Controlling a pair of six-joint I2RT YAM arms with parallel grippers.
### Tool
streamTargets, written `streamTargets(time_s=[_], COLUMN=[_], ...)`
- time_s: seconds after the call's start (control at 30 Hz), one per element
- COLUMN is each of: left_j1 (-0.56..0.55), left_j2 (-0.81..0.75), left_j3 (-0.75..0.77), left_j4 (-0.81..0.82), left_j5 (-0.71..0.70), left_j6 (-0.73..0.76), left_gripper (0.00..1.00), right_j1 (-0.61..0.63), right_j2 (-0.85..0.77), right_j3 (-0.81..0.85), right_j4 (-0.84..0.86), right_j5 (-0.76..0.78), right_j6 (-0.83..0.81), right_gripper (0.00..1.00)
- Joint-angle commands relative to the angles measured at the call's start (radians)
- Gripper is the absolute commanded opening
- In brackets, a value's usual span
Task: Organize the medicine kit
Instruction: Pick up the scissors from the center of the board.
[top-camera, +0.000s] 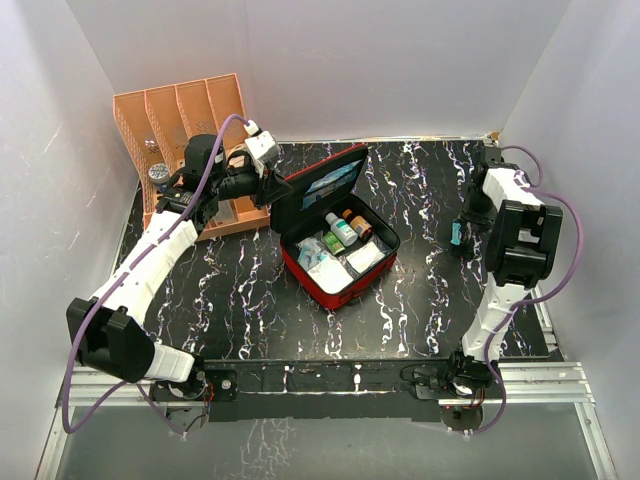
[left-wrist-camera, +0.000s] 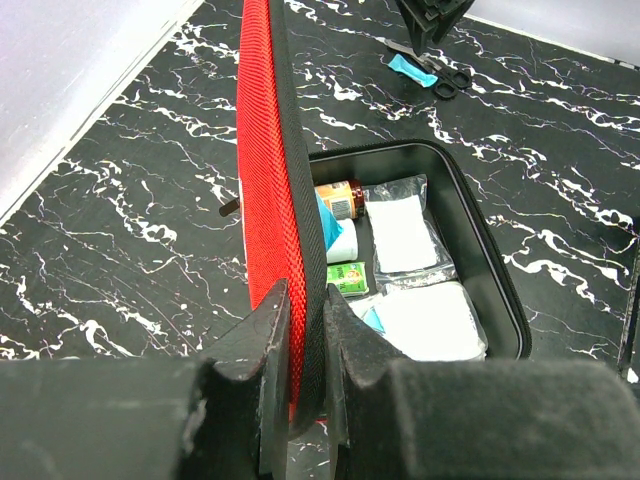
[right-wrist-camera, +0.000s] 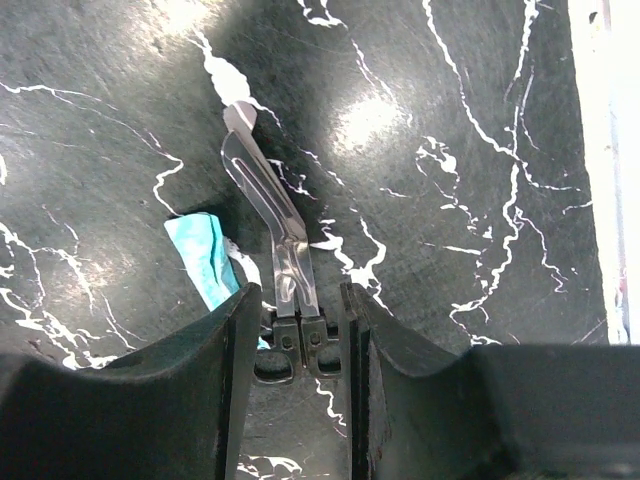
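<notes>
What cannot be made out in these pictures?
- Labels on the bottles: top view, too small; left wrist view, partly behind the lid of the medicine kit.
- Handles of the scissors: right wrist view, partly hidden between the fingers of the right gripper.
- Whether those fingers touch the scissors: unclear.

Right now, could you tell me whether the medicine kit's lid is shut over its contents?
No, the left gripper pinches the medicine kit's lid upright, leaving the white packets inside exposed.

Blk marble table (top-camera: 430, 300), kit (top-camera: 318, 290), rack (top-camera: 135, 120), scissors (right-wrist-camera: 268, 192)
</notes>
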Motion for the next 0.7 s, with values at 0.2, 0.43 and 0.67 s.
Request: streamTargets(time_s=[0.2,0.43,0.67], left_j1=[0.005,0.005,0.008], left_j2=[-0.019,-0.016,-0.008], left_j3=[-0.008,-0.005,0.0], left_j4=[-0.086,-0.09,-0.087], left_j5=[0.015,0.021,0.027], left_j6=[0.013,0.019,0.024], left_gripper=[0.0,0.0,0.0], right_j1=[-0.009,-0.011,-0.011], right_j2=[0.043,0.053,0.033], right_j3=[0.017,-0.02,-0.07], right_j4=[0.033,0.042,0.035], right_j5=[-0.022,-0.044,-0.072], right_j6=[-0.06,-0.059,-0.06], right_gripper=[0.35,0.35,0.35])
